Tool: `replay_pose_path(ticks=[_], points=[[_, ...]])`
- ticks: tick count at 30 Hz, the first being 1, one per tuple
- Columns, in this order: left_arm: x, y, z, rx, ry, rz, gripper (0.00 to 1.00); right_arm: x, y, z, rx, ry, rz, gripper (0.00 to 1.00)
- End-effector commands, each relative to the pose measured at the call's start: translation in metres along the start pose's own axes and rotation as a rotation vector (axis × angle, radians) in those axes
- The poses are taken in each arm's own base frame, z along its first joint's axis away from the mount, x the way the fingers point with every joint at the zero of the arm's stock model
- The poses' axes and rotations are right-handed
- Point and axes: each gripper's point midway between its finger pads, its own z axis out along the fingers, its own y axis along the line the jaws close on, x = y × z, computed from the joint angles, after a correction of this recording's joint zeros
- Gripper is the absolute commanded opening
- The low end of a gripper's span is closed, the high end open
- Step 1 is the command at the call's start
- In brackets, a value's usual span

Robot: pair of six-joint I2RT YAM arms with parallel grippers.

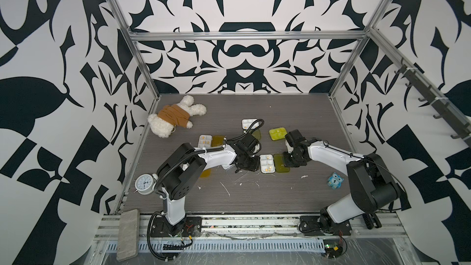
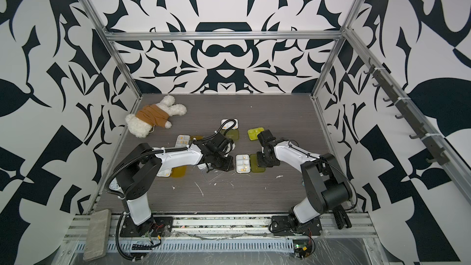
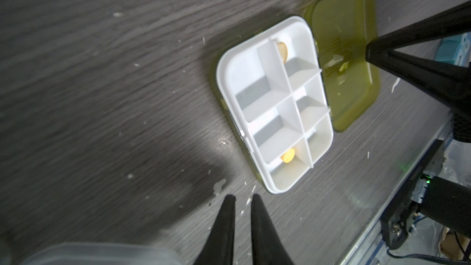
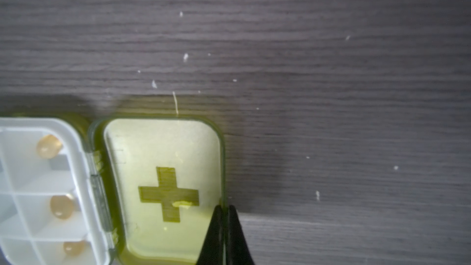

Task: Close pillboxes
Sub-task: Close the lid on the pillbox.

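Observation:
An open pillbox lies mid-table in both top views, its white tray (image 1: pixel 267 163) (image 3: pixel 275 103) holding a few amber pills. Its yellow-green lid (image 1: pixel 280 165) (image 4: pixel 163 174), marked with a cross, lies flat beside the tray. My right gripper (image 1: pixel 288 163) (image 4: pixel 224 207) is shut on the lid's outer rim. On the tray's other side my left gripper (image 1: pixel 251 166) (image 3: pixel 242 197) hangs just short of a tray corner. Its fingers stand a narrow gap apart with nothing between them.
More pillboxes lie around: an open one with amber lid (image 1: pixel 205 141), an open one at the back (image 1: pixel 248 124), a closed yellow-green one (image 1: pixel 277 133) and an amber lid (image 1: pixel 205 173) under the left arm. A plush bear (image 1: pixel 175 118), clock (image 1: pixel 144 183) and blue owl (image 1: pixel 335 180) sit at the edges.

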Motion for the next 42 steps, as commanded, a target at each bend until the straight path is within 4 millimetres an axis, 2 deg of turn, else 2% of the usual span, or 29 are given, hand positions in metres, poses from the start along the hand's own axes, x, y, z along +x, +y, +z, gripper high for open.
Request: replay_pose_path(ticks=[1, 10, 22, 35, 42], points=[[0.005, 0.002, 0.004, -0.022, 0.021, -0.004, 0.17, -0.007, 0.002, -0.012, 0.017, -0.022, -0.014, 0.06], [0.009, 0.005, 0.015, -0.036, 0.045, -0.006, 0.17, -0.009, 0.006, -0.02, 0.02, -0.041, -0.031, 0.06], [0.006, 0.003, 0.019, -0.031, 0.041, -0.001, 0.17, -0.012, 0.017, -0.03, -0.017, -0.059, -0.042, 0.06], [0.007, 0.002, 0.015, -0.029, 0.041, 0.004, 0.17, -0.006, 0.009, -0.019, 0.032, -0.033, -0.051, 0.07], [0.006, -0.002, 0.012, -0.02, 0.037, 0.008, 0.17, -0.009, 0.009, -0.021, 0.036, -0.044, -0.053, 0.07]])
